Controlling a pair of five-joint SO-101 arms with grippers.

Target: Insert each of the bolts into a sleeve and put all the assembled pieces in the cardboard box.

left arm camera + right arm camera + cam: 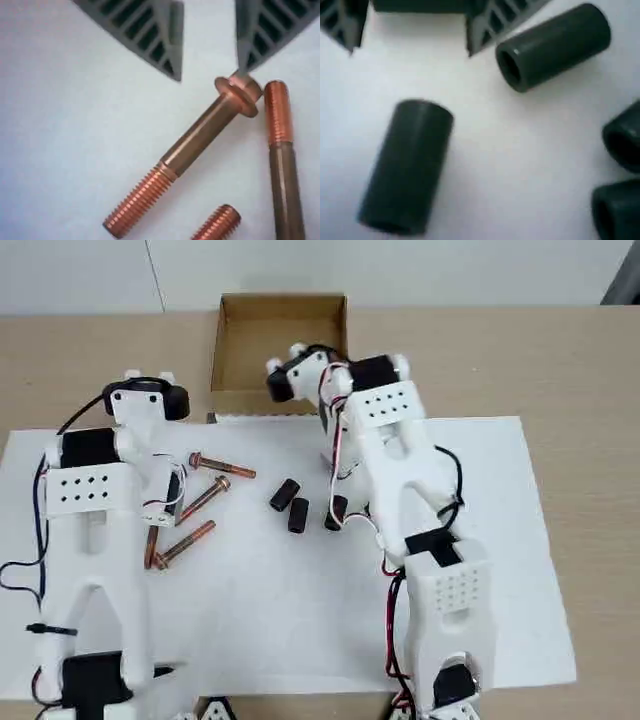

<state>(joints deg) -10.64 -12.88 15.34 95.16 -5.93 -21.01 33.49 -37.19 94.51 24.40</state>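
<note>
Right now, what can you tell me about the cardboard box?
The cardboard box is brown, square, shallow and open-topped, with low walls and nothing visible inside. It sits flat on the wooden table, just beyond the far edge of the white sheet. In the high view the right arm covers its near right corner.

Copper bolts (192, 150), black sleeves (407, 165), brown box (270, 350)

Left fingers (145, 30), right fingers (490, 22) apart.
</note>
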